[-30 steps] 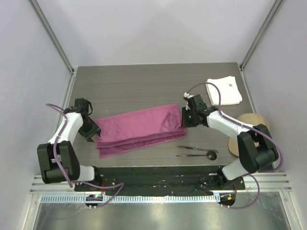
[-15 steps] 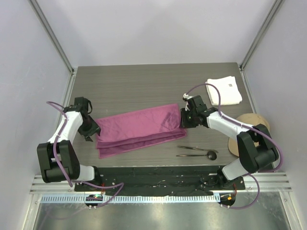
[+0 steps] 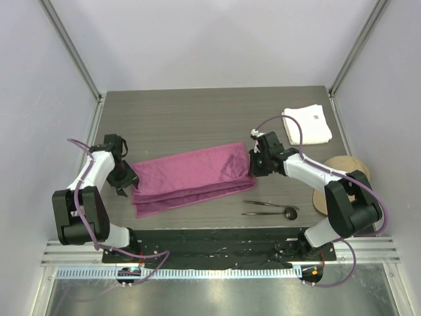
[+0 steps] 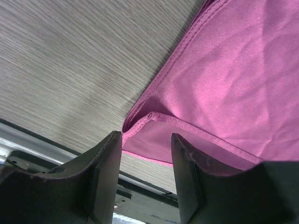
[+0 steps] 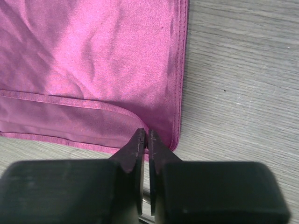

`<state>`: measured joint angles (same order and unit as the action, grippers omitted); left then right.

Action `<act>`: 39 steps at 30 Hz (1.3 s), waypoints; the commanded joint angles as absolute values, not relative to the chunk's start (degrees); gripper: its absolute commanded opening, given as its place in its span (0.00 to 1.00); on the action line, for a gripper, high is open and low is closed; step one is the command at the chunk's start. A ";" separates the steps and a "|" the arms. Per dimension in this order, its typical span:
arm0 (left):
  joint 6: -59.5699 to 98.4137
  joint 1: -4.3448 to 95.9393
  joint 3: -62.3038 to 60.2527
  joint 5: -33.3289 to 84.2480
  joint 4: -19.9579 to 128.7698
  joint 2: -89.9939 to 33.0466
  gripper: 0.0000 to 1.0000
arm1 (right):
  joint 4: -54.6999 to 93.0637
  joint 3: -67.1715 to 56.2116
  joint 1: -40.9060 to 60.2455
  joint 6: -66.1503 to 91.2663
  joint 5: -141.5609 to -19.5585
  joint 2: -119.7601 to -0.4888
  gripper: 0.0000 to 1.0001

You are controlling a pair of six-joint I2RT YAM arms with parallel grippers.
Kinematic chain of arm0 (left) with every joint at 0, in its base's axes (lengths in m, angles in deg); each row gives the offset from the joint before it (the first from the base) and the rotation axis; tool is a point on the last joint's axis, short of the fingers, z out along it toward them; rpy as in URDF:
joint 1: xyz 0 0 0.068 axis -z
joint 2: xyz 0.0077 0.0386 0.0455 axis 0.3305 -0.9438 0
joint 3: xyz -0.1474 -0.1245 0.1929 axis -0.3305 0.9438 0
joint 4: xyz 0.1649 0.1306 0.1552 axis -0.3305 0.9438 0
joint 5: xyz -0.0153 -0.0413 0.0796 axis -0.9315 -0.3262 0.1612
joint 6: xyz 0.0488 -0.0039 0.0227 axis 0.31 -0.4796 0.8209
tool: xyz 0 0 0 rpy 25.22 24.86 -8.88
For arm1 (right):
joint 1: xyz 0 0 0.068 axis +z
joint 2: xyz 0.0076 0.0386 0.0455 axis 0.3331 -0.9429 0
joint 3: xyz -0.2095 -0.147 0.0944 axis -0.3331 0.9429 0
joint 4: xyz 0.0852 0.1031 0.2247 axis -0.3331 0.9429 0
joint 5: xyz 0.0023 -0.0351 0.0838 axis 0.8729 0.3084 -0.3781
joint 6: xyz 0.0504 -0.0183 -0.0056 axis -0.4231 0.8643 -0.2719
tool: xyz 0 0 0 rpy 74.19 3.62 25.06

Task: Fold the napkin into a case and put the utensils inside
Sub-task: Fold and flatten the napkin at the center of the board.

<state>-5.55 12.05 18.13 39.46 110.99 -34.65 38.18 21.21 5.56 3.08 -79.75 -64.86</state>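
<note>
half done, i judge: the magenta-purple cloth napkin (image 3: 187, 174) lies mid-frame as a long layered band. the two thin dark metal utensils (image 3: 288, 212) lie lower right of it on the grey wood-grain table (image 3: 197, 125), not yet inside. left gripper (image 4: 145, 144) spread at its lower-left corner; right gripper (image 5: 145, 135) pressed together at its right hem, pinch unclear.

Grey wood-grain table (image 3: 197, 122), pale lilac walls (image 3: 217, 39), aluminium corner posts (image 3: 71, 47), even soft light
</note>
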 commanded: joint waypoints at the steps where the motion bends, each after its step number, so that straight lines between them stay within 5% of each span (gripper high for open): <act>1: -3.10 11.74 17.09 39.17 110.65 -36.12 0.50 | 36.16 19.97 5.77 3.82 -79.77 -64.12 0.02; 30: 2.35 11.83 16.91 35.83 104.94 -44.04 0.44 | 35.64 19.18 5.77 3.99 -79.95 -64.03 0.01; 36: 1.73 11.83 16.48 35.83 106.51 -43.42 0.32 | 35.64 19.18 5.68 3.91 -79.86 -63.95 0.01; 39: 0.60 11.83 16.12 36.01 107.31 -43.16 0.16 | 35.81 19.18 5.68 3.73 -80.04 -63.60 0.01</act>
